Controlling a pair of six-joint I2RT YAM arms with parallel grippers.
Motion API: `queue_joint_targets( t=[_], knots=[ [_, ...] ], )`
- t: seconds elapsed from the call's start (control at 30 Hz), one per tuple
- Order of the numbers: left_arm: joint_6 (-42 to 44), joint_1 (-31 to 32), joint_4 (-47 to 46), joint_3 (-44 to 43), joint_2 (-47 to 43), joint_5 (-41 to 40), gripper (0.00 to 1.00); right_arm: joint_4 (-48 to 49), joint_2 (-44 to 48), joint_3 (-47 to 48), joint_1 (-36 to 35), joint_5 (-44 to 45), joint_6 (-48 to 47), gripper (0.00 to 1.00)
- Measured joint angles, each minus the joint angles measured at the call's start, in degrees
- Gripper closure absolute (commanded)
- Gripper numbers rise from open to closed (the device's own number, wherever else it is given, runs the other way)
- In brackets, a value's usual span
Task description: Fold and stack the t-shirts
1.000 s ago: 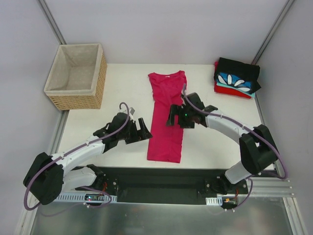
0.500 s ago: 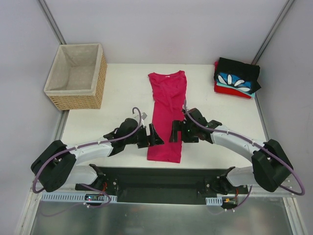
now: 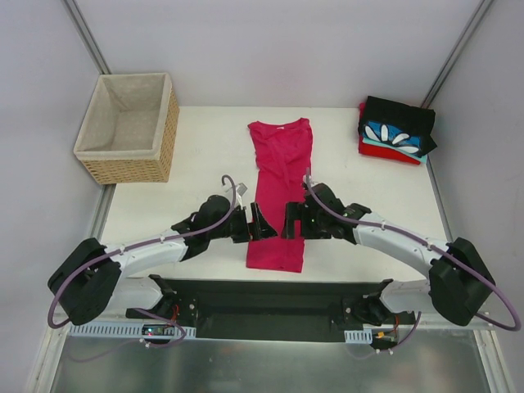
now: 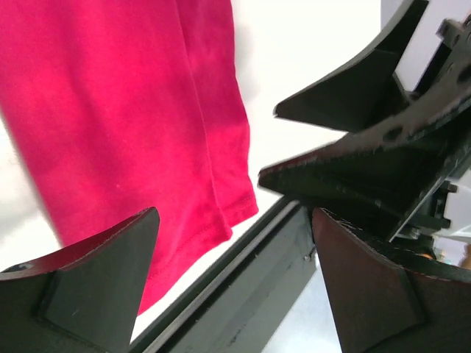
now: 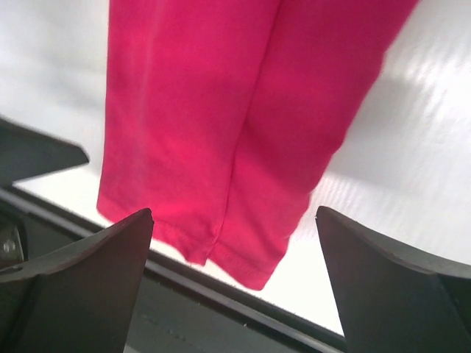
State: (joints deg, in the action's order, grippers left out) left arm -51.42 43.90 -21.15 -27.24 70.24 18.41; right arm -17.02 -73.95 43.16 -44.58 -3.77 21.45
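A magenta-pink t-shirt (image 3: 280, 188) lies folded lengthwise into a narrow strip down the middle of the table, collar at the far end. Its hem (image 4: 228, 213) (image 5: 243, 257) reaches almost to the near table edge. My left gripper (image 3: 255, 223) stands open over the left side of the strip's lower part, and my right gripper (image 3: 289, 221) stands open at its right edge. Neither holds any cloth. In the left wrist view the right gripper's black fingers (image 4: 353, 103) show across the shirt. A stack of folded t-shirts (image 3: 396, 131), black over blue-with-white-petals over red, sits at the far right corner.
A woven wicker basket (image 3: 129, 127) with beige lining stands at the far left corner. The black mounting rail (image 3: 270, 299) runs along the near table edge just past the shirt's hem. Grey walls close in the table on three sides.
The left gripper has moved inward, and the right gripper toward the near edge. The two open grippers now stand over the lower part of the pink strip, closer together than a second ago. The shirt has not moved.
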Motion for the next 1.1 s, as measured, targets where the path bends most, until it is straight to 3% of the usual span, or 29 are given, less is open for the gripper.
queue_joint_targets(
  t=[0.23,0.47,0.77,1.1],
  knots=[
    [4.98,-5.35,4.81,-9.66,1.95,-0.94,0.14,-2.12,-7.50,13.81,8.07,5.09,-2.73,0.03],
    [7.10,-14.49,2.27,-21.81,12.44,1.11,0.15,2.21,-20.76,29.55,15.52,3.76,-4.17,0.03],
    [5.03,-18.73,-1.36,-19.71,20.00,6.62,0.15,10.82,-43.15,44.33,21.94,-8.63,-1.62,0.02],
    [5.16,-20.33,-2.16,-17.53,19.26,8.28,0.15,20.76,-55.25,58.03,24.09,-18.03,4.35,0.03]
  ],
)
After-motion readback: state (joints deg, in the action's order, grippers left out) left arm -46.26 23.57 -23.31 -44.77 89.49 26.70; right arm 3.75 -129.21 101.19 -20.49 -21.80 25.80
